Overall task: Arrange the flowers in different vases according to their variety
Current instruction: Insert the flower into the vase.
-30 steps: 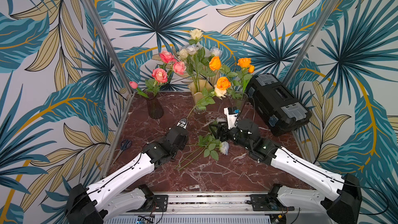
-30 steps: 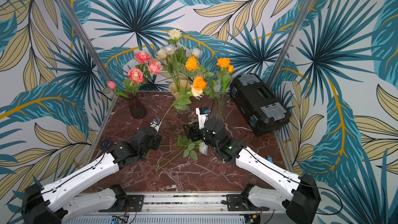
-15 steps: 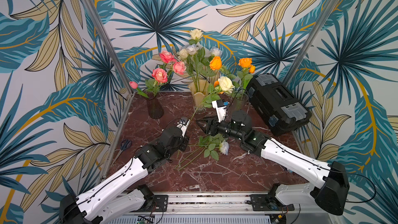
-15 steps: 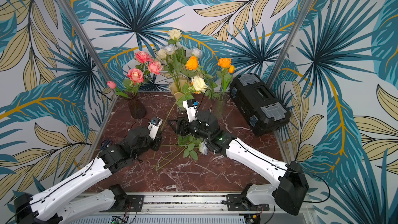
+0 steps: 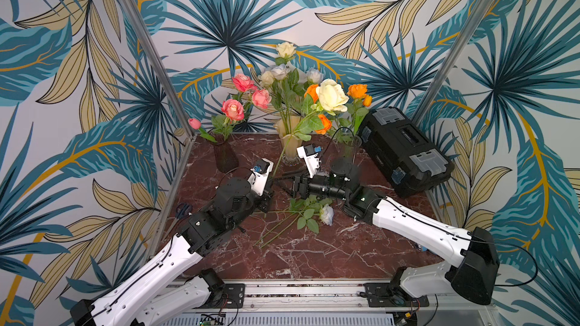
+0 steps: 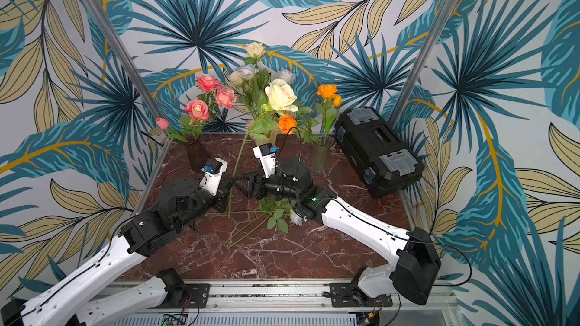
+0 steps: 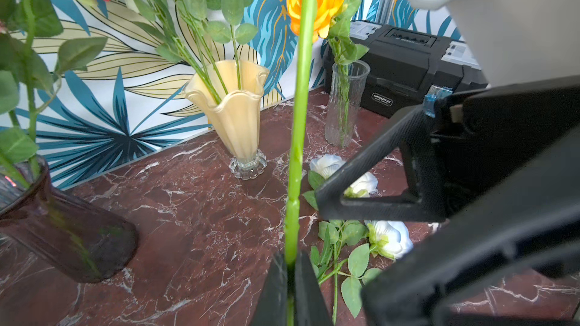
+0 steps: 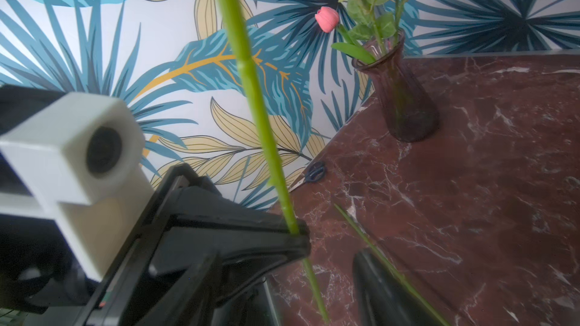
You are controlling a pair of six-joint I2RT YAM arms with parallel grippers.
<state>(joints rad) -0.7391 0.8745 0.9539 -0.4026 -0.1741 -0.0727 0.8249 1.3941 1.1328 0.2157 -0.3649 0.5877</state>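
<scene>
Red marble table point(image 5: 314, 255) inside leaf-print walls point(image 5: 94, 58), seen from above. Two white & black robot arms point(image 5: 417, 230) reach in from the near edge.

L gripper point(image 7: 290, 261) is clamped tight on the lower stem point(image 7: 298, 120) of a cream rose point(image 5: 331, 95). The rose is nearly upright over mid-table, bloom high, in front of the bouquets. R gripper point(image 5: 281, 183) points toward L gripper, jaws apart, tips just beside that stem, not pinching it.

Black toolbox point(image 5: 405, 148) w/ grey latches sits at back right.

Three vases stand along the back:
- Purple vase point(image 5: 225, 158) at left, w/ pink roses point(image 5: 233, 109) & a pink bud point(image 5: 194, 123).
- Cream vase point(image 5: 293, 144) in the middle, w/ white roses point(image 5: 279, 72).
- Clear vase point(image 5: 351, 145) beside the toolbox, w/ orange roses point(image 5: 357, 90).

Loose roses point(image 5: 326, 214), white, lie flat on the table btwn the arms, just beside R arm. Scissors point(image 5: 182, 210) lie at the table's left edge.
</scene>
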